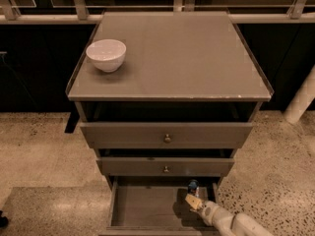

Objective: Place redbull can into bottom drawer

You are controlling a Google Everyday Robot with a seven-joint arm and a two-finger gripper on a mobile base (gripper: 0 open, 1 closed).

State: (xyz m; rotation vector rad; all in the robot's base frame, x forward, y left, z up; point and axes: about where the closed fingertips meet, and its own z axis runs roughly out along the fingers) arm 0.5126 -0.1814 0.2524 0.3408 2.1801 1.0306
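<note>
Speckled stone floor (39,146), grey-brown wooden desk (197,58); slim blue-and-silver redbull can (193,185) at back right of the open bottom drawer (142,205); claw (193,201) right at it, grip state can't tell; risk: an arm move tips the can.

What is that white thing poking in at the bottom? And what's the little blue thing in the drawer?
The white thing is a robot arm. It reaches in from the bottom right corner. At its tip is the gripper, the robot's pinching hand, and it is inside the open bottom drawer. The little blue thing is a redbull can. It is near the back right of that drawer, right at the gripper. I cannot tell whether the gripper is holding it. The pictures are taken by a camera looking down at the cabinet from the front. On top of the cabinet, near the left edge, sits a white bowl.
</note>
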